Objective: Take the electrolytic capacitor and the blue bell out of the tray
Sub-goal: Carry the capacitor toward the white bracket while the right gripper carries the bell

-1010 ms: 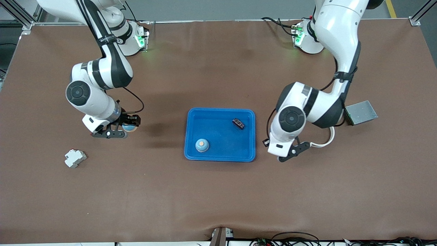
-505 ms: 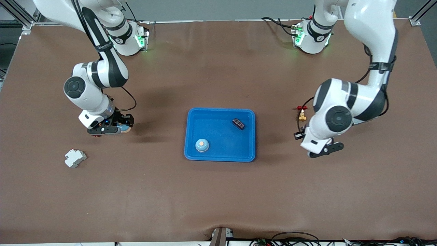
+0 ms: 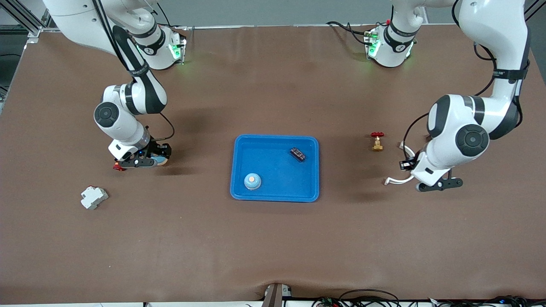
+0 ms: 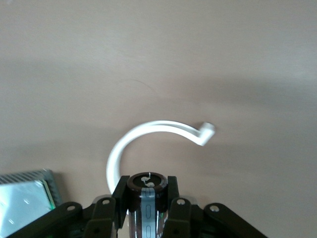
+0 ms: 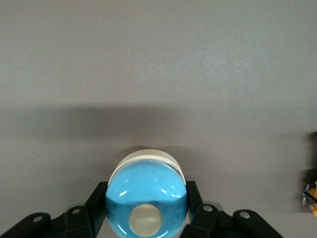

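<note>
Blue bell (image 5: 146,195) clamped between right jaws; capacitor (image 4: 147,206) between left jaws.

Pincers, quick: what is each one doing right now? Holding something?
Left pincer: closed on a black capacitor, over the brown table.
Right pincer: closed on a blue bell, over the table.

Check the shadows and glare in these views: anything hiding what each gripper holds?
Front view: soft shadows beside both arms, faint sheen on the table; the right gripper hides most of its load. Left wrist view: broad shadow band, yet the capacitor in the left gripper shows clearly. Right wrist view: small highlights on the blue bell, nothing obscured.
</note>
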Robot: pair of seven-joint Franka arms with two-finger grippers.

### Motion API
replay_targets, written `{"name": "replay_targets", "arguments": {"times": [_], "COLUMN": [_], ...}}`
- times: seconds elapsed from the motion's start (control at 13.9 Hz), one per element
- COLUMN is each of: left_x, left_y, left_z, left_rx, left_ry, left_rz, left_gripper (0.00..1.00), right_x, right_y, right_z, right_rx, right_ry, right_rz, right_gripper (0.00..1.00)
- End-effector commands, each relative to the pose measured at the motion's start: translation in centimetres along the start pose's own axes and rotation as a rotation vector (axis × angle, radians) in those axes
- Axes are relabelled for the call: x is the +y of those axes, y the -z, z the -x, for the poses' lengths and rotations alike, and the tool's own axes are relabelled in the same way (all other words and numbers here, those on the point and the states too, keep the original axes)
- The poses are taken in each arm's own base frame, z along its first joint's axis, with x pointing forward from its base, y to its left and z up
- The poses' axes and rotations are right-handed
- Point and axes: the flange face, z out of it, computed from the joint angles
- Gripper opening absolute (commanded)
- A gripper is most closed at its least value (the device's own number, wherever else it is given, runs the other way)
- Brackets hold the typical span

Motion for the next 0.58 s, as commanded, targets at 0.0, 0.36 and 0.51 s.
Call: {"name": "replay_targets", "arguments": {"times": [0.0,0.36,0.51], "left_x": [-1.8,-2.6,-3.8], "left_y": [-1.3,-4.2,-6.0], "left_z": [0.3,0.4,-0.2], "left_rx": [0.045,0.073,0.088], "left_ry": [-0.060,-0.098,-0.116], "left_rz": [-0.021,-0.047,-0.073], "left_gripper": [0.00,0.00,0.00], "right_x": [0.7,0.8,0.8], "right_y": [-0.8,-1.5,-1.7], "right_z": [-0.1,-0.1,-0.1], "right_rx": [0.009,0.016,0.016], "right_ry": [0.001,-0.002,-0.002], "right_rz": [-0.002,-0.001,-0.001], "right_gripper": [0.00,0.00,0.00]}}
